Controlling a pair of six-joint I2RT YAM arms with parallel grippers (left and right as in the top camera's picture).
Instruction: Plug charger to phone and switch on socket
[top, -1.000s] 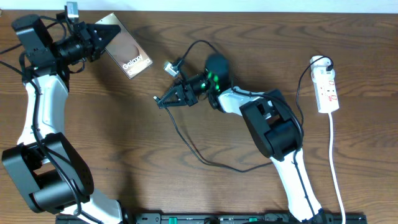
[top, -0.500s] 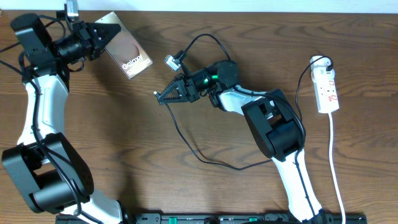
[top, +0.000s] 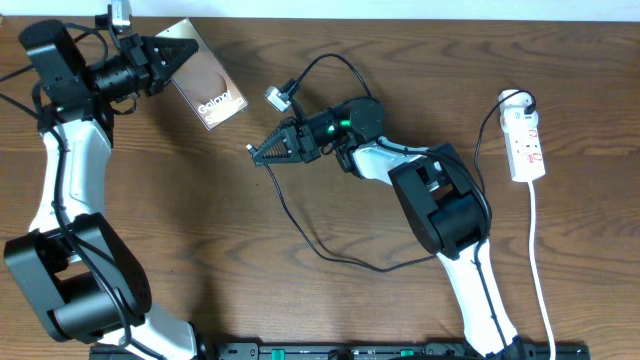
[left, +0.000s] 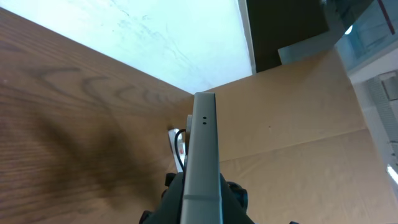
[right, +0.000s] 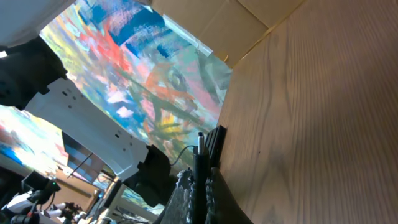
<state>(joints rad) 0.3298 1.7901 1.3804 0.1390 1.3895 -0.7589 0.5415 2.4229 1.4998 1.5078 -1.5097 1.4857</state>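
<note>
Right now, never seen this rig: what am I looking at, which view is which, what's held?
Two robot arms at a wooden table. One picture looks down from above; the other two come from a camera on each wrist. The left jaws are shut on the phone, seen edge-on in the left wrist view. The right jaws pinch the charger near its plug tip. The white socket lies apart on the right side, untouched.

Overhead cam looks straight down on whole table (top: 200, 200); both wrist cams close-in, tilted, sharing tabletop.
</note>
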